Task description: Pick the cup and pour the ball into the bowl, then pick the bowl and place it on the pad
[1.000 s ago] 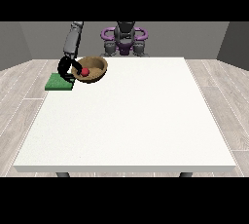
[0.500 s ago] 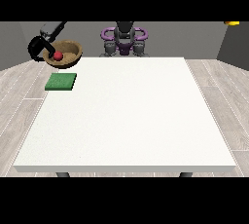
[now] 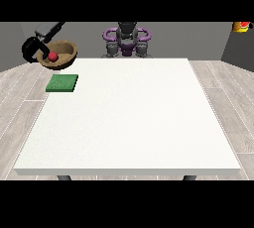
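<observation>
From my station I see the hand at the view's left [image 3: 32, 48] raised off the bench [image 3: 129, 123], out past its far left corner. Its black fingers [image 3: 29, 45] curl round the near-left rim of the wooden bowl [image 3: 63, 49], so the hand is holding the bowl in the air. The bowl tips slightly toward the camera, and the red ball [image 3: 52, 56] sits inside it, just to the right of the fingers.

The green pad [image 3: 62, 83] lies flat on the bench near its left edge, below the fingers and a little to their right, apart from the bowl. The bowl hangs above and behind the pad, not touching it.

I can find only part of the cup, red and yellow, at the top right edge of this view. Only a bit of the other hand shows, beside the cup; at the robot's torso [image 3: 126, 38], well to the right of the fingers, I only make out the purple and grey body behind the bench's far edge.
</observation>
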Available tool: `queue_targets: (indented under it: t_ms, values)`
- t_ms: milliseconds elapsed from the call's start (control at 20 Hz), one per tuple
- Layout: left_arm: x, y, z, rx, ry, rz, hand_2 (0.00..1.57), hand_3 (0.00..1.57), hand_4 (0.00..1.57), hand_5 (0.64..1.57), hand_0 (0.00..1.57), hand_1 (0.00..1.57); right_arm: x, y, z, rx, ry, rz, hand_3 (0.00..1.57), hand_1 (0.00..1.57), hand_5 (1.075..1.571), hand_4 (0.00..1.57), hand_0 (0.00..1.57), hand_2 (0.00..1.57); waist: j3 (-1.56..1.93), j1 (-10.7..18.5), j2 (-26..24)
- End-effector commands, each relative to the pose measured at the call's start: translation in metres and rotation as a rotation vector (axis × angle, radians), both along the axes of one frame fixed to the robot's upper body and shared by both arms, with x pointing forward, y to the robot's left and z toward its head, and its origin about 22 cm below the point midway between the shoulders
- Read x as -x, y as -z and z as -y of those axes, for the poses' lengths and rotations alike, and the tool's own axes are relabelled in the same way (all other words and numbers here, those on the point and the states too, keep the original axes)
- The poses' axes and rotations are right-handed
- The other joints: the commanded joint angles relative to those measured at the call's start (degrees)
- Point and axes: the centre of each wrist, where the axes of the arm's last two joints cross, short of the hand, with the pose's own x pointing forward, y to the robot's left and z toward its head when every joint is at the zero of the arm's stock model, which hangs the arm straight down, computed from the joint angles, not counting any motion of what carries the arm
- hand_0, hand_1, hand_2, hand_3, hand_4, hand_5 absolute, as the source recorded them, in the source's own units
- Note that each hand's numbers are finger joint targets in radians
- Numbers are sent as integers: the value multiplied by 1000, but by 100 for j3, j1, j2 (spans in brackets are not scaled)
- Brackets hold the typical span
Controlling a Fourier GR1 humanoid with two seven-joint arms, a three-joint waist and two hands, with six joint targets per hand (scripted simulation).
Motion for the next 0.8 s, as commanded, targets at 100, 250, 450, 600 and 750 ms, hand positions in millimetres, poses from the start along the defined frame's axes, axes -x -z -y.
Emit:
queue_targets:
  t_ms: [100,250,450,600,750]
  values:
    - [-1,-12,5,-13,38,71,0,0,1211,1551,0,0,2,18,4,-92,38,53,487,1571,1567,1066,1571,1571,7,228,423]
    - [3,-15,-4,-12,32,24,0,0,1205,1556,0,0,-2,42,-18,-113,16,32,454,1571,1570,1044,1571,1571,6,188,205]
    - [2,-20,-6,-29,2,67,0,0,1203,1557,0,0,-14,31,-24,-139,11,51,552,1571,1571,1023,1571,1571,5,101,391]
    - [9,-11,-18,-23,-48,42,0,0,1199,1559,0,0,-12,23,-14,-229,44,57,738,1571,1569,905,1571,1571,2,-58,265]
    - [8,-16,-6,-37,35,56,0,0,1191,1561,0,0,9,26,16,-155,166,38,1163,1571,1557,191,1571,1571,5,248,339]
